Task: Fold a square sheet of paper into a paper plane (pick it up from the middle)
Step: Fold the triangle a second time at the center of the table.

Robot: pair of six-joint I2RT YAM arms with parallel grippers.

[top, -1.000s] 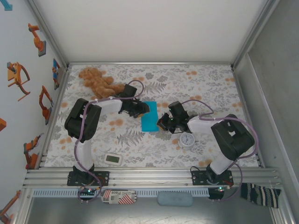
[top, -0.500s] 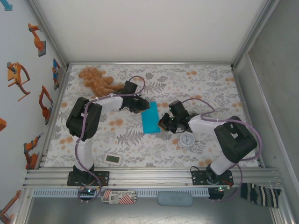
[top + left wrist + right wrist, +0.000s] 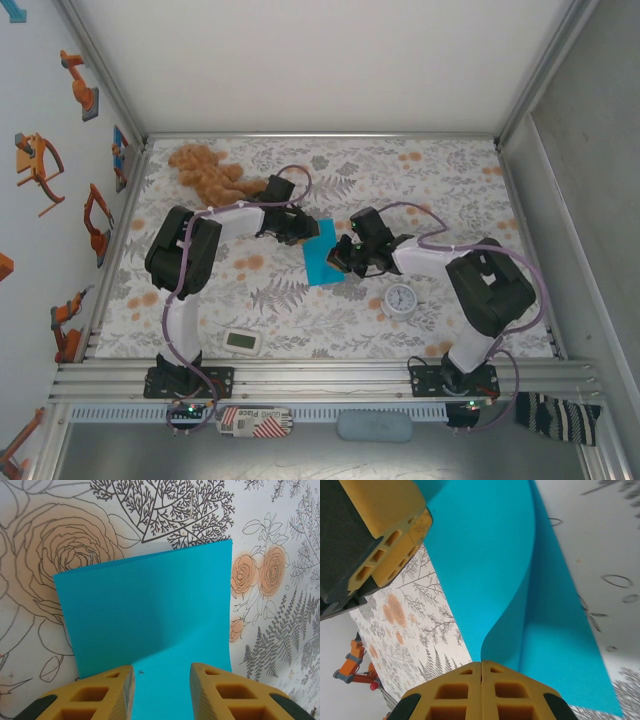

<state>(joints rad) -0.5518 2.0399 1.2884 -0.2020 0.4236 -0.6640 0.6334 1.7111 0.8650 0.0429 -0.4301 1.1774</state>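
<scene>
Right wrist: right jaws closed, pinching turquoise paper (image 3: 485,555) edge; left jaws apart above same paper.

Robot lab: aluminium-framed white enclosure (image 3: 320,378)

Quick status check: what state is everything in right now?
square sheet of paper: doubled over, one edge pinched and raised.
left pincer: open, astride the sheet.
right pincer: shut on the sheet's edge.
clock: lying face up.
teddy bear: lying far left.
</scene>
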